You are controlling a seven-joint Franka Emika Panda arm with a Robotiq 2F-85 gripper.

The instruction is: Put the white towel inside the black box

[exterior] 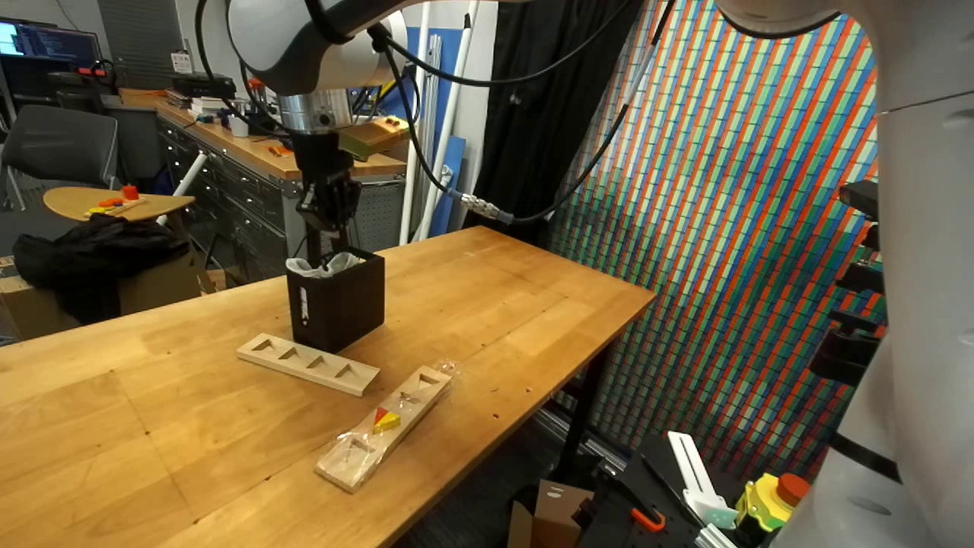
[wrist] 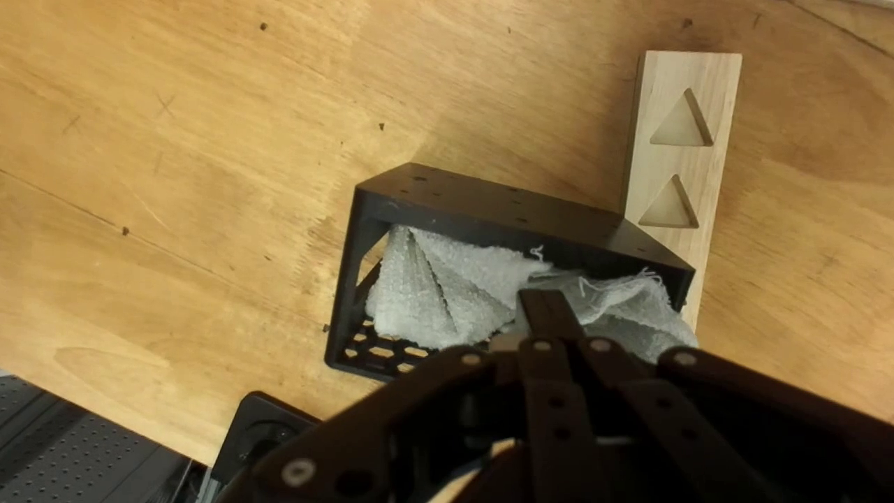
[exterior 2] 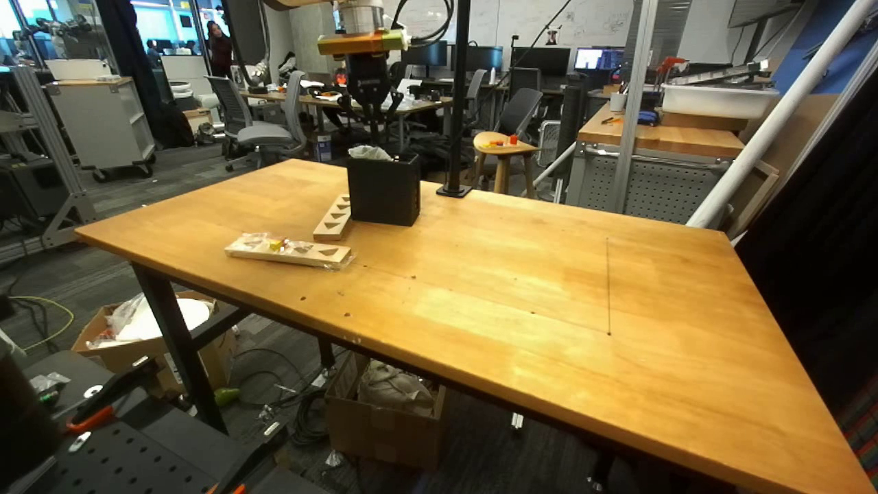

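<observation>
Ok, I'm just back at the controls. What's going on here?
The robot's gripper, jaws shut, is right at the white towel in the open top of the black box. The towel is bunched inside, part of it standing above the box's rim in both exterior views. Whether the gripper pinches it or only presses on it, I can't tell.

The gripper [exterior 2: 374, 136] points down over the box [exterior 2: 384, 192], its fingers together, the tips at the towel [exterior 2: 369, 153]; whether they touch it cannot be told. The towel bulges above the box's rim. The box stands upright on the table [exterior 2: 507, 295], between a post [exterior 2: 460, 103] and a block [exterior 2: 334, 218]. A wrapped block [exterior 2: 305, 252] with a yellow piece [exterior 2: 276, 244] in it lies nearer the camera. Beyond the table stands a stool [exterior 2: 504, 150].
</observation>
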